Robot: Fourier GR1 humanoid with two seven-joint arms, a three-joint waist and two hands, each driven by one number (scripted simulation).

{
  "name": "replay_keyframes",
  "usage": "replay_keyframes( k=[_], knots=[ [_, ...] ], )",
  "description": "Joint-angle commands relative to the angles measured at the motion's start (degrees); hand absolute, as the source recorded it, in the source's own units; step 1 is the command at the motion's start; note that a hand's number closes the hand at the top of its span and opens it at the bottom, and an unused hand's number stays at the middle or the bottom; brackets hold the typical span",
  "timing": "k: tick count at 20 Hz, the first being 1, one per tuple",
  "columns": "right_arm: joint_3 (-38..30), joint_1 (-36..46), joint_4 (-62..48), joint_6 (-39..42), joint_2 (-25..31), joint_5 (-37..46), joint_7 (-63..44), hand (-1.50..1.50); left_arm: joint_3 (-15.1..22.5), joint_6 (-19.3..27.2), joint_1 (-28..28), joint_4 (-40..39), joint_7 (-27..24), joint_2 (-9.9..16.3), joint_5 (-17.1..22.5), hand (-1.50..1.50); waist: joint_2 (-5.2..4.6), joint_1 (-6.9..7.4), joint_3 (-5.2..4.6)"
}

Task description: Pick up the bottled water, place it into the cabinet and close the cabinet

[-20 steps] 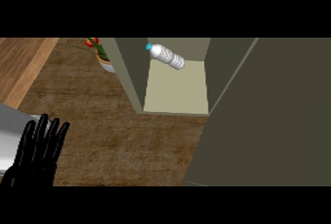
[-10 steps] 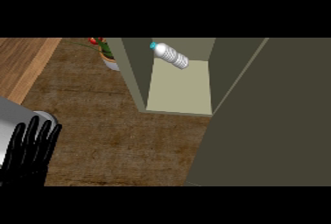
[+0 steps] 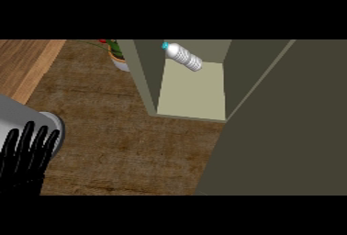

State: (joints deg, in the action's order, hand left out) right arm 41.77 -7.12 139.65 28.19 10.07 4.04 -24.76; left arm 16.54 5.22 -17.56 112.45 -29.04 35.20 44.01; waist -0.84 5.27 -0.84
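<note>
The bottled water (image 3: 183, 56) lies on its side at the far end inside the open cabinet (image 3: 193, 92); the left hand (image 3: 25, 156) rests at the near left of the brown surface (image 3: 129, 137), fingers straight and spread, holding nothing.

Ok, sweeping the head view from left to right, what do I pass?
Left robot hand, fingers straight, at the lower left edge → potted plant at the far edge of the counter → cabinet's left wall → bottled water lying inside the cabinet → open cabinet door.
</note>
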Motion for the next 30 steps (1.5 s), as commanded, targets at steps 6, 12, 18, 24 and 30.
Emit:
replay_keyframes(
  k=[6, 12, 18, 24, 30],
  knots=[
    [4.08, 1.81, -11.18, -5.81, -9.59, -8.48, -3.36, 1.5, 0.44, -2.79, -0.2, 0.44, -0.4, 0.8, -0.09, -1.5, -1.63, 3.26, 0.04],
    [3.86, 0.39, -15.25, -3.26, -9.65, -22.25, -7.24, 1.5, -0.41, -4.73, 0.77, 0.34, 0.23, 1.87, 1.03, -1.5, -2.33, 4.85, 0.04],
    [-6.91, -0.46, -12.71, -10.74, -9.66, -23.19, -2.64, 1.5, -1.7, -4.28, -0.74, -0.42, -0.86, 1.68, 0.96, -1.5, -1.55, 2.18, 0.24],
    [-12.51, -1.95, -14.14, -16.22, -9.72, -22.51, 0.5, 1.5, -2.61, -4.62, -1.13, 0.16, -0.68, 1.99, 1.86, -1.5, -1.67, 0.87, 0.33],
    [-19.61, 6.51, -20.33, -22.62, -9.79, -24.5, 1.21, 1.5, -2.29, -5.64, -0.65, -0.5, -0.59, 1.93, 1.95, -1.5, -1.8, 2.54, 0.32]
  ],
)
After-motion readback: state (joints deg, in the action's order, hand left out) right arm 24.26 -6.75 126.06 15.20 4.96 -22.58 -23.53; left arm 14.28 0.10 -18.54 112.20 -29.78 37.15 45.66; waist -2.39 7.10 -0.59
